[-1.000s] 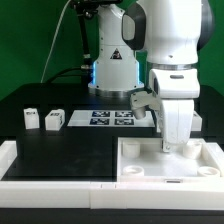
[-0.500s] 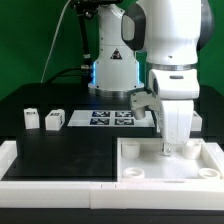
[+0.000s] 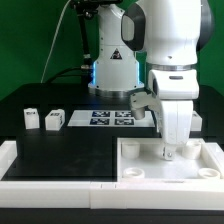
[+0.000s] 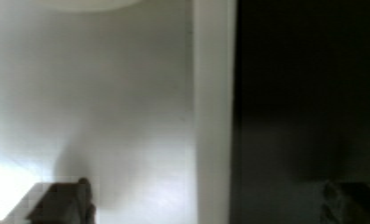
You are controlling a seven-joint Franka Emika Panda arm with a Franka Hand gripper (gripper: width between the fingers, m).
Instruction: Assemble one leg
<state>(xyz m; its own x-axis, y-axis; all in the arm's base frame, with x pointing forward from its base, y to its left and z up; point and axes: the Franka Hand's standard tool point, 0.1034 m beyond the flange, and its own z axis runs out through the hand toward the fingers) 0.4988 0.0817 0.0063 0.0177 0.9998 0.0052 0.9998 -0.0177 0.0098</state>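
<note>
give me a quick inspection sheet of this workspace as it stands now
surface: black table with a raised white border; marker board lies flat at the back
job's things: one leg and another leg stand side by side at the exterior view's left, apart from the arm; white tray sits at the front right
clutter: nothing seen
jaws: apart, lowered over the tray's back wall, which runs between them
cables: dark cables hang behind the table near the robot base
surroundings: green backdrop
</note>
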